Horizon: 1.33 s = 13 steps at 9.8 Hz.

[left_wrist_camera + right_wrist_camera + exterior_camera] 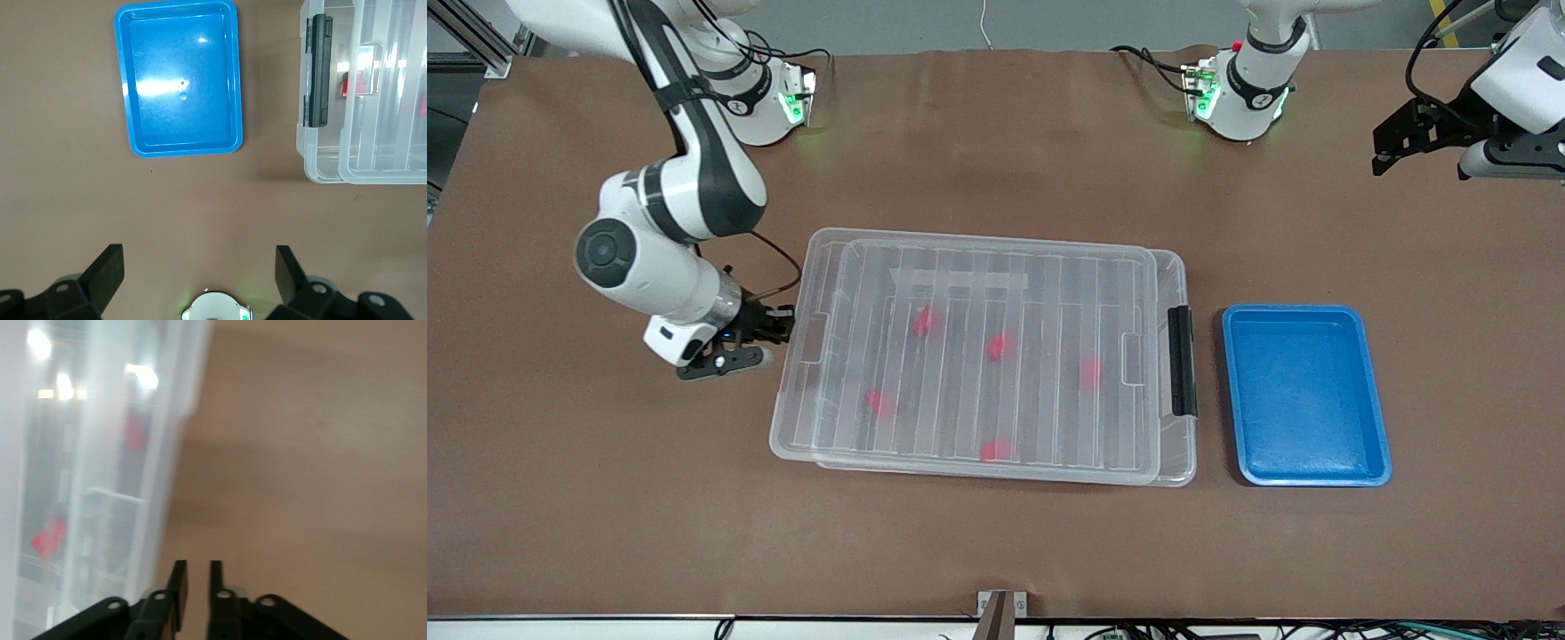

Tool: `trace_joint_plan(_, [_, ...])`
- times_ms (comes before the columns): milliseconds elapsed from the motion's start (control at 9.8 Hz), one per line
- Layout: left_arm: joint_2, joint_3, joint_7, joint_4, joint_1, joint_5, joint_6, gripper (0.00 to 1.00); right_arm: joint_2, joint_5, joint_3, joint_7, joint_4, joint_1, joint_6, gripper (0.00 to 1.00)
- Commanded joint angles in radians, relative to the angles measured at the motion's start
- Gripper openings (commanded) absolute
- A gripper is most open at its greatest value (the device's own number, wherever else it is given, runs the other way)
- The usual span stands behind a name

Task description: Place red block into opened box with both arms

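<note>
The box (978, 356), a clear bin under a ribbed see-through lid (987, 293), lies mid-table with its long axis running between the arms' ends and its black clip (1181, 361) on the short end facing the blue tray (1303, 396). Five small red blocks (996, 347) show blurred through the lid; which way any points cannot be told. The right gripper (778, 324) is moving, well above the table, at the box's short end toward the right arm, its fingers (179, 587) a narrow slit apart, holding nothing. The left gripper (200, 270) waits spread wide and empty above bare table. No readable writing shows.
</note>
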Motion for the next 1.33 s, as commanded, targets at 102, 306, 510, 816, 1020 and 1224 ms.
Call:
trace_joint_plan(102, [-0.002, 0.003, 0.018, -0.034, 0.002, -0.016, 0.012, 1.0, -0.202, -0.067, -0.016, 0.039, 0.069, -0.173, -0.198, 1.0])
trace_joint_plan(306, [0.008, 0.002, 0.018, -0.028, 0.0, -0.019, 0.014, 1.0, -0.238, -0.068, -0.016, 0.038, 0.226, -0.256, -0.419, 1.0])
trace_joint_plan(510, [0.011, 0.003, 0.012, -0.02, 0.002, -0.019, 0.015, 1.0, -0.249, -0.073, -0.051, 0.041, 0.362, -0.283, -0.623, 1.0])
trace_joint_plan(816, [0.023, 0.003, -0.007, -0.008, 0.0, -0.02, 0.015, 1.0, -0.267, -0.13, -0.159, -0.095, 0.408, -0.227, -0.626, 1.0])
trace_joint_plan(1020, [0.047, 0.002, 0.007, 0.027, -0.001, -0.019, 0.015, 1.0, -0.267, -0.13, -0.129, -0.112, 0.404, -0.238, -0.622, 1.0])
trace_joint_plan(1224, [0.064, -0.001, 0.007, 0.055, -0.006, -0.017, 0.009, 1.0, -0.272, -0.134, -0.115, -0.109, 0.394, -0.24, -0.623, 1.0])
